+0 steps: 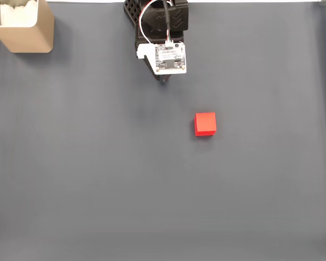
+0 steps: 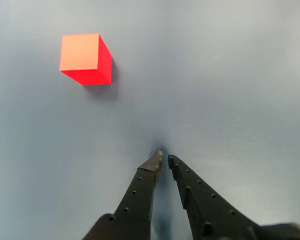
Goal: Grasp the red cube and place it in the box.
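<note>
The fixed view looks straight down on the grey worktop (image 1: 98,179) from high up, taking in the red cube (image 1: 205,124). The wrist view sits low behind the claw (image 2: 164,159) (tips nearly together), facing forward over the worktop; both share that cube (image 2: 85,58).

A: Fixed view, from above. The counter (image 1: 98,190) is covered in plain dark grey. The red cube (image 1: 205,124) sits right of centre, alone, nothing touching it.

B: Arm?

A: The arm (image 1: 157,27) enters at top centre, carrying a white circuit board (image 1: 168,57). The fingers (image 1: 164,80) show only as a dark tip below the board; their spread is unreadable.

B: Box?

A: The box (image 1: 30,35) stands in the top-left corner, well apart from the cube.
</note>
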